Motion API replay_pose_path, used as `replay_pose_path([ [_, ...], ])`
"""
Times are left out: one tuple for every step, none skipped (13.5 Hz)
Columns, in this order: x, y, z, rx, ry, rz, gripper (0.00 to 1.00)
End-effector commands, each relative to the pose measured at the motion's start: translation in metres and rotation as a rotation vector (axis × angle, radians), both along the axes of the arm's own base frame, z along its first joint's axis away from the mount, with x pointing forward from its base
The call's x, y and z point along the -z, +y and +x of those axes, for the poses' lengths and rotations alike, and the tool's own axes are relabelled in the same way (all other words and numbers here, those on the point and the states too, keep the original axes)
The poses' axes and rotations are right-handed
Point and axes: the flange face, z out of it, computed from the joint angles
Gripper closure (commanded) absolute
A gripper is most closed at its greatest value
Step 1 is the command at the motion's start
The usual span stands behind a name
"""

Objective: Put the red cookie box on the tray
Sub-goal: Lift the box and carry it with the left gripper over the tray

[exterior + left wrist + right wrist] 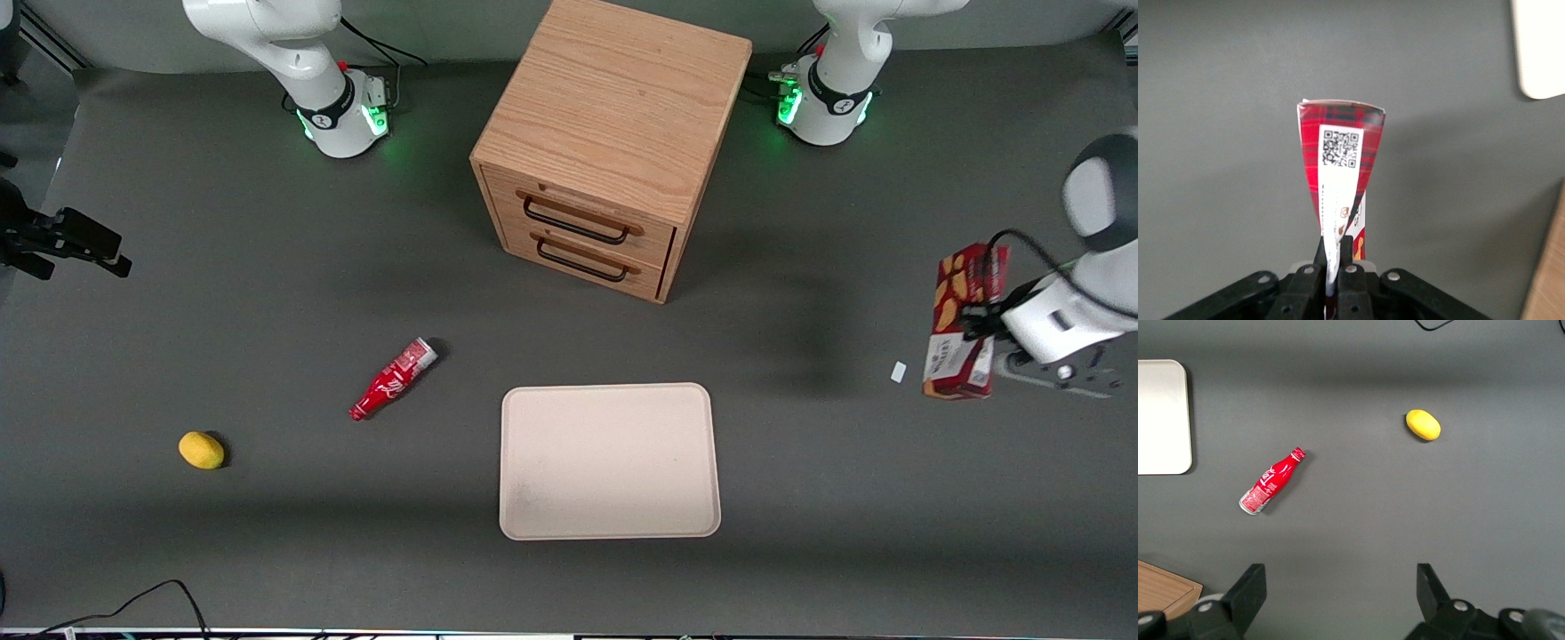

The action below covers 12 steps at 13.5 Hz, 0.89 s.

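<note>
Dark-red cardboard, the red cookie box [965, 322] is hanging clear of the table at the working arm's end, with its barcode end nearest the front camera. The gripper [985, 318] is clamping it at mid-length; in the wrist view its fingers [1319, 263] are pinching tight on the box's [1340, 163] narrow edge. The tray [610, 460] is lying flat near the table's middle, well apart from the box, nearer the front camera than the wooden drawer cabinet [610, 147]. A small red bottle [393, 379] and a lemon [201, 450] are lying toward the parked arm's end.
</note>
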Motion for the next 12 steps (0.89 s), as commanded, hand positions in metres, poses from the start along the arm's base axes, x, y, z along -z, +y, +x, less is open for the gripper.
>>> replay_pose_path([
  [-0.054,-0.038,0.012,-0.022,0.004,-0.002,1.0],
  [-0.06,-0.048,0.014,-0.062,0.001,0.0,1.0],
  [-0.06,-0.08,0.017,-0.071,-0.001,-0.002,1.0],
  [-0.062,-0.106,0.022,-0.098,-0.013,-0.009,1.0],
  [-0.058,-0.133,0.031,-0.134,-0.017,-0.016,1.0],
  [-0.052,-0.163,0.038,-0.175,-0.02,-0.028,1.0],
  [-0.043,-0.193,0.045,-0.213,-0.023,-0.039,1.0],
  [-0.033,-0.224,0.052,-0.238,-0.026,-0.05,1.0],
  [-0.022,-0.256,0.06,-0.268,-0.039,-0.058,1.0],
  [-0.009,-0.285,0.066,-0.307,-0.059,-0.073,1.0],
  [0.007,-0.309,0.069,-0.326,-0.079,-0.084,1.0],
  [0.021,-0.332,0.07,-0.326,-0.112,-0.092,1.0],
])
